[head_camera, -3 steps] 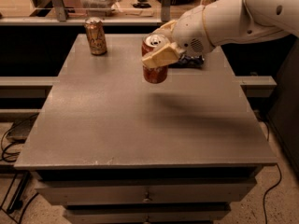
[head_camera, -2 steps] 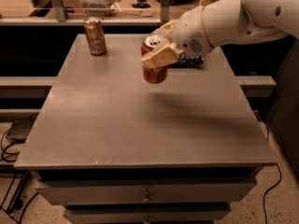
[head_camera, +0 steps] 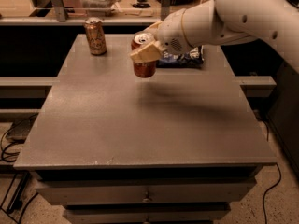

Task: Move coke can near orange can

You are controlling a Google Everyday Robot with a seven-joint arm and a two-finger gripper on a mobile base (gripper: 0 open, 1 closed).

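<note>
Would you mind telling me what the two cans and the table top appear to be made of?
The coke can, held above the table by the gripper, looks like glossy red metal with a silver top. The orange can looks similar, coppery. The table seems matte grey laminate, though that is uncertain.

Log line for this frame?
gripper: shut on coke can, above table rear-centre | coke can: lifted | orange can: rear-left, apart | status: not yet placed

Your robot's single white arm (head_camera: 243, 13) reaches in from the upper right, sloping down and to the left to a rounded wrist (head_camera: 175, 31). Your gripper (head_camera: 145, 55) sits at the upper centre of the view, raised in the air. Its tan fingers (head_camera: 148, 53) clamp the upright coke can (head_camera: 145, 70).
</note>
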